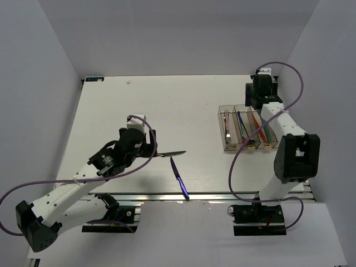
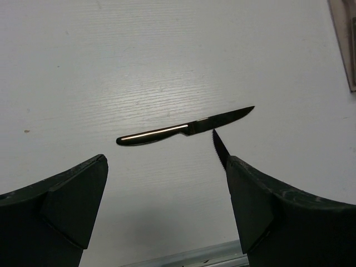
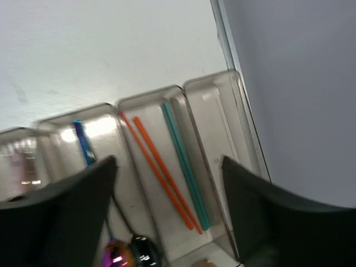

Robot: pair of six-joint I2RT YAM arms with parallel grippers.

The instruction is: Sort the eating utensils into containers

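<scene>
Two lie loose by the surface's (image 1: 139,100) near edge: dark knife (image 2: 183,129), blue knife (image 1: 179,178). My open left claw (image 2: 166,167) hovers over the dark knife; I'm not lined up to straddle its handle. Right claw (image 3: 167,161) gapes empty above the bins (image 1: 221,127).

Short knife (image 1: 172,153) just behind long knife (image 1: 179,178) on table (image 1: 167,100), containers (image 1: 221,111) well right of both, chopsticks (image 3: 159,171) in one compartment
</scene>
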